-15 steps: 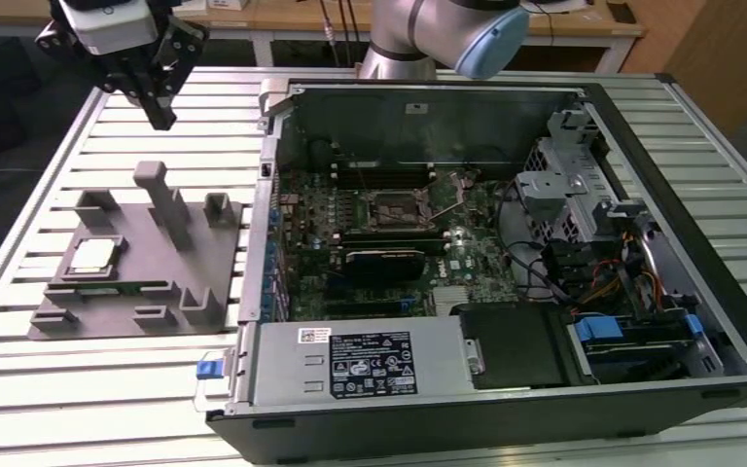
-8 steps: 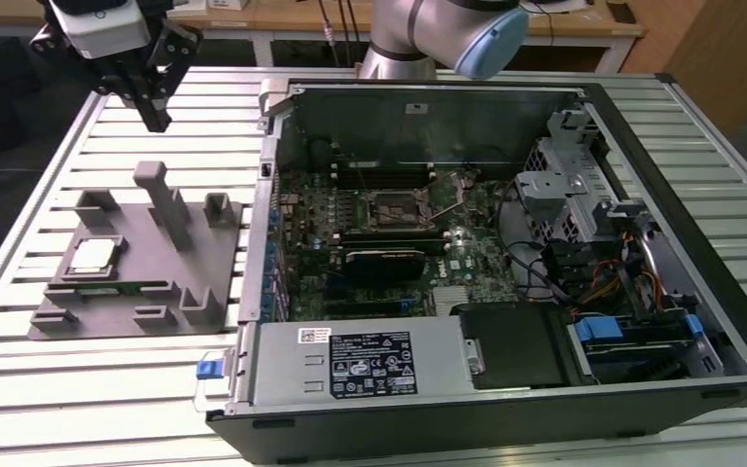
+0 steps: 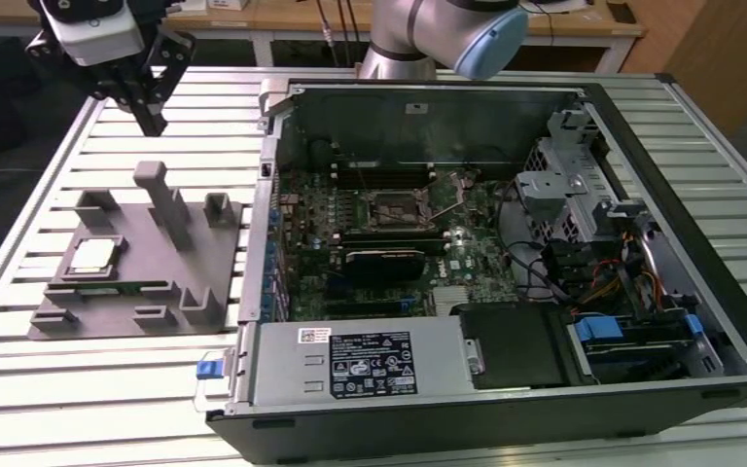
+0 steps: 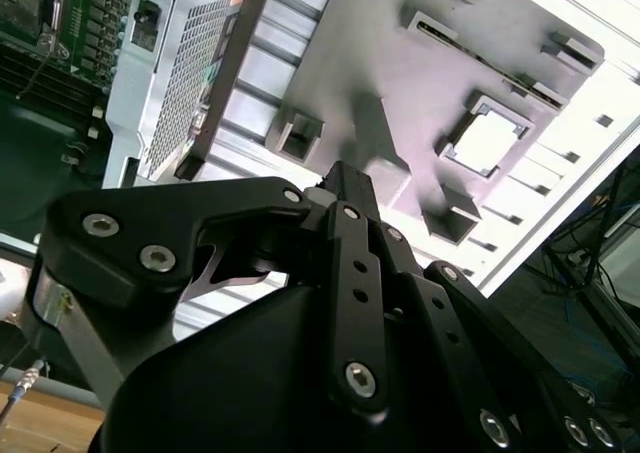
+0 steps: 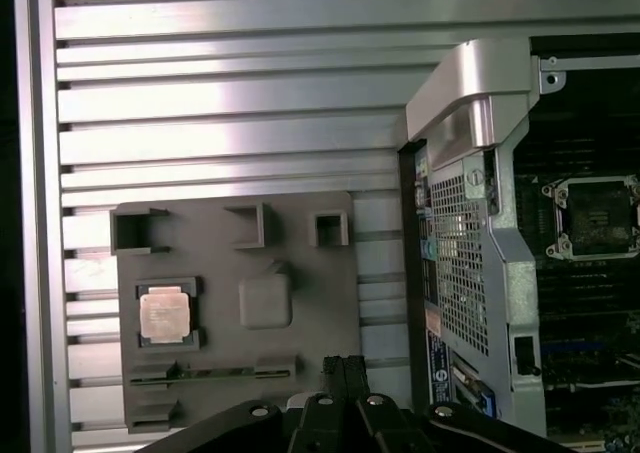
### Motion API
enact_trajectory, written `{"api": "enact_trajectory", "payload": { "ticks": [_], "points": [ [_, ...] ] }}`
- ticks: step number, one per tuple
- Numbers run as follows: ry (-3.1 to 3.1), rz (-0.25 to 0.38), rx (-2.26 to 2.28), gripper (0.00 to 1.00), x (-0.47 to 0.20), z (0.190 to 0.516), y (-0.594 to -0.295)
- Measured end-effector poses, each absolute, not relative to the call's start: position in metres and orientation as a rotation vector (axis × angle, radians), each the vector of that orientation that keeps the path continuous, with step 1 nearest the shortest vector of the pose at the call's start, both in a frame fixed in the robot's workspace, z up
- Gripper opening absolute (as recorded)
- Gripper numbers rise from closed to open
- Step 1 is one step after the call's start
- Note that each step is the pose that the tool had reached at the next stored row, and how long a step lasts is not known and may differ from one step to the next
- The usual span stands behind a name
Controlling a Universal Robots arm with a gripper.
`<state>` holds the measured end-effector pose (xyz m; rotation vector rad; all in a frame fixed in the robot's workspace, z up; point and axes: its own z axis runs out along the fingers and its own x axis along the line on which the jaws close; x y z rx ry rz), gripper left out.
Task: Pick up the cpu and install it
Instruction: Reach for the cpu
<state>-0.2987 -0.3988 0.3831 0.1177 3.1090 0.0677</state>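
Exterior view shows the small flat square silvery-topped cpu [image 3: 93, 255] seated in a recess of the grey moulded tray [image 3: 147, 261] on the slatted metal bench [image 3: 88, 375]. The black pincer [image 3: 153, 121] hangs well apart, at 1 o'clock from it, with its fingers closed together and empty.

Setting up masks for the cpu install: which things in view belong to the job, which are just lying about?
Job: cpu; grey tray holding it; motherboard socket; pincer, shut, empty, near the tray.
Lying about: green circuit strip; labelled metal box; slatted table.
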Motion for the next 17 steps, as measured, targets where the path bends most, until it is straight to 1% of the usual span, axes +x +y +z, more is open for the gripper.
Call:
{"api": "enact_trajectory", "payload": {
  "ticks": [17],
  "points": [
    [3.109,0.068,0.118,0.11,-0.307,0.372,-0.398]
  ]
}}
